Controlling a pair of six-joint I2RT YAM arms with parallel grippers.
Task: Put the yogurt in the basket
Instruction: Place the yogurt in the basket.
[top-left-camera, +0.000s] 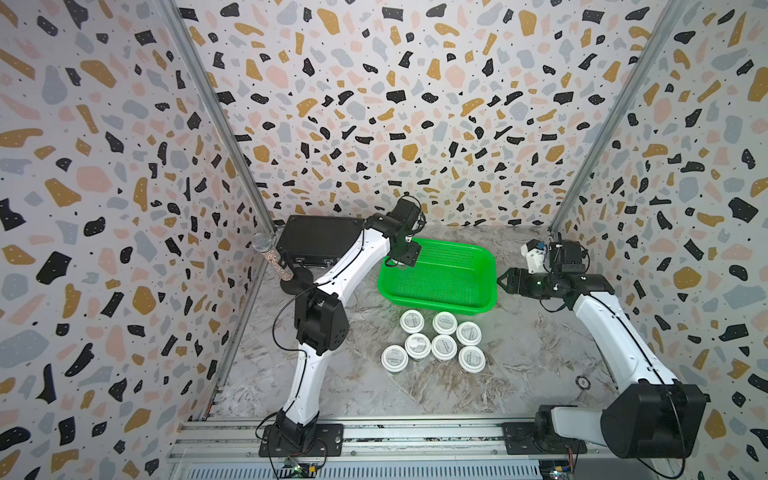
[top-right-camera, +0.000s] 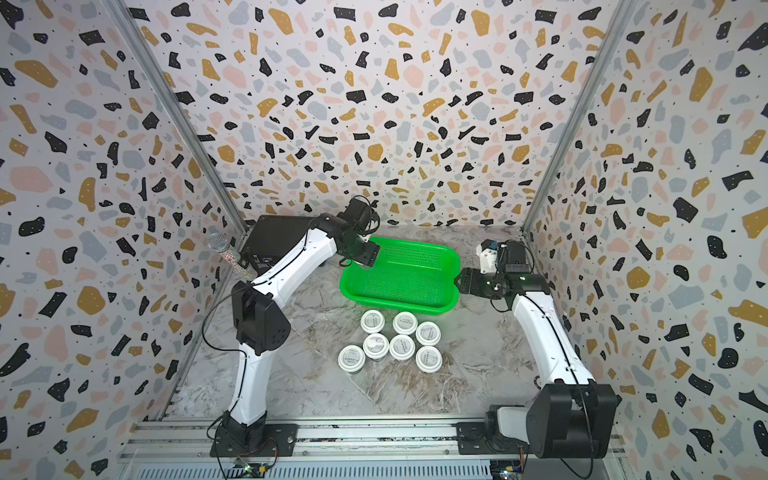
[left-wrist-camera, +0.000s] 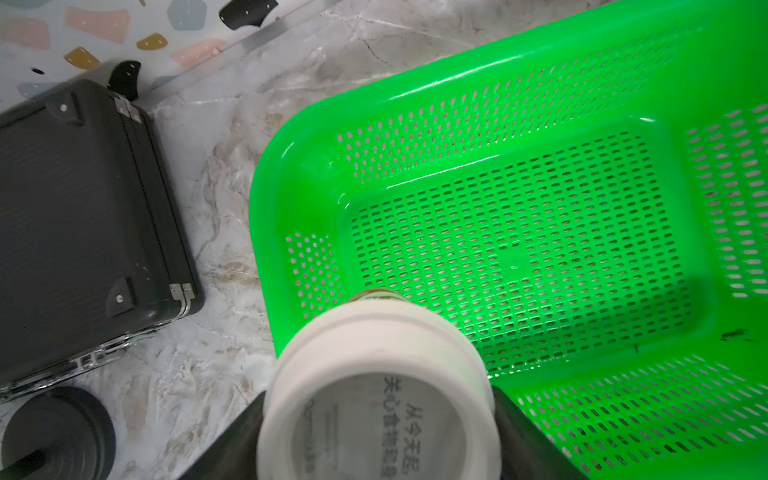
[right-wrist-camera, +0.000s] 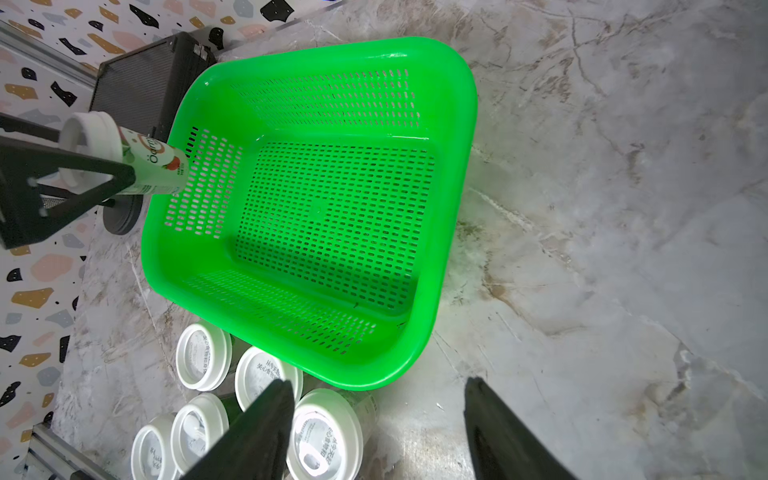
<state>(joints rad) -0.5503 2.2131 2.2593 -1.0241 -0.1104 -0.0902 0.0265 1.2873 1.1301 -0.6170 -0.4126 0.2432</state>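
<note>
Found left tool (top-left-camera: 406, 254) clamped round one yogurt cup (left-wrist-camera: 376, 386), base tipped toward basket (top-left-camera: 444, 274), over basket's rim at the end nearest the case (top-left-camera: 316, 239). Saw right tool (top-left-camera: 500, 281) spread wide, unloaded, just beside basket's opposite end, above worktop (top-left-camera: 540, 353). Counted seven more cups (top-left-camera: 444, 347) upright, lids up, clustered on worktop near basket's near long wall, some touching each other, all outside it.

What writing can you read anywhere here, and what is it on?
"从今天起": lid of the held yogurt cup.
"关心食物…": next line on that lid, rest cut off.
"Öa…": that cup's side label, rest unclear.
Lids of the yogurt cups on the table: print too small to read in both top views.
</note>
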